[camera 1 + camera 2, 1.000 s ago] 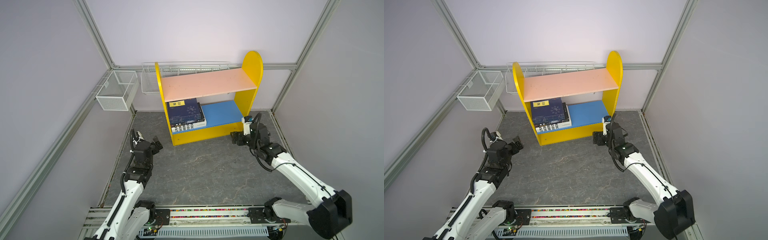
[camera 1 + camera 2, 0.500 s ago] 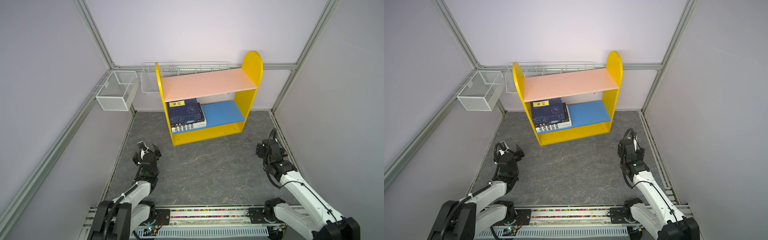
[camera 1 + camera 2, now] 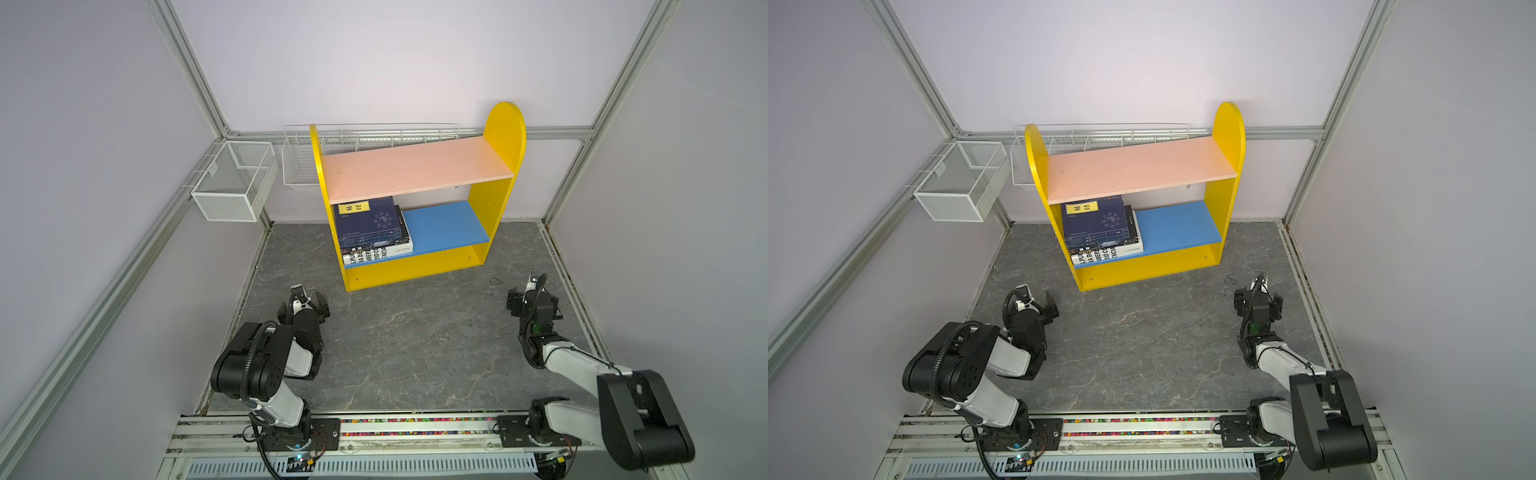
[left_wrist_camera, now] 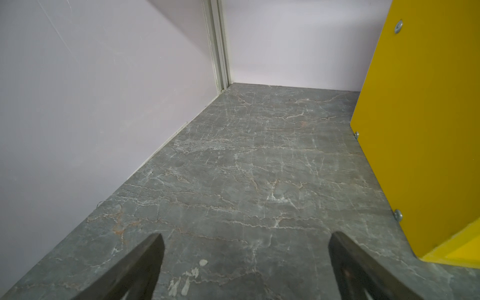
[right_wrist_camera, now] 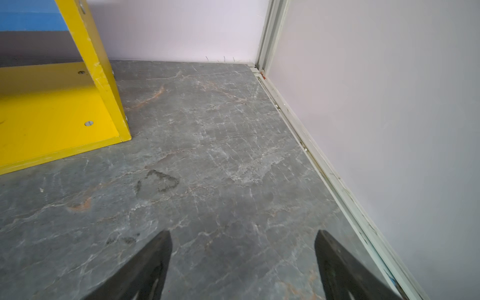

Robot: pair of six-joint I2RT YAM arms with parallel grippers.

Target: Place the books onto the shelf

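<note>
The shelf stands at the back of the grey floor, its pink upper board bare. The books lie in a flat stack at the left end of its blue lower board, a navy one with a yellow label on top and a white one with black lettering at the bottom. My left gripper is open over bare floor, in front of the shelf's left side. My right gripper is open and empty, off the shelf's right foot.
Two white wire mesh baskets hang on the frame at the back left. Lilac walls close in the floor on three sides. A metal rail that carries both arm bases runs along the front.
Both arms have drawn back from the shelf toward the front rail and folded low. The right gripper has left the shelf's right foot. Both stayed open.
</note>
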